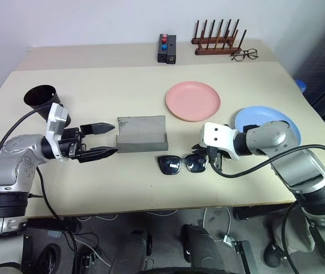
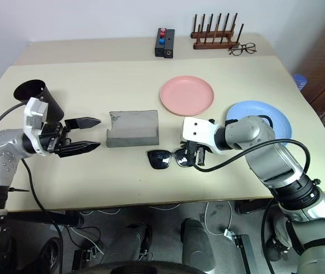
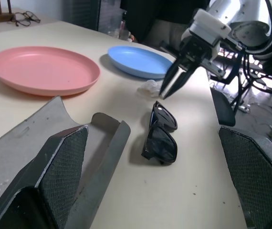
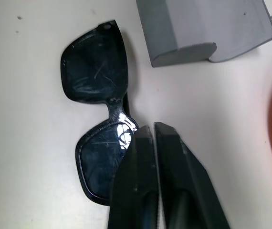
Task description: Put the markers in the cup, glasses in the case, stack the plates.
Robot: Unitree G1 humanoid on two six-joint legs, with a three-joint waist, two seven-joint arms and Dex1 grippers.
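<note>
Two right gripper [image 4: 153, 128] fingers, nearly together, hover above the glasses [image 4: 98, 114] at centre frame, gripping nothing (head views hide that gap). Left gripper [image 1: 104, 140] gapes beside the opened, hollow case [image 1: 141, 134]; cup [image 1: 40, 98] upper left.

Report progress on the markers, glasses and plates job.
Done: nothing. In hand: the right tool, fingers nearly together, hovers over the sunglasses lying on the table beside the open case; left tool open near it. Left: pink plate and blue plate unstacked; cup untouched.
</note>
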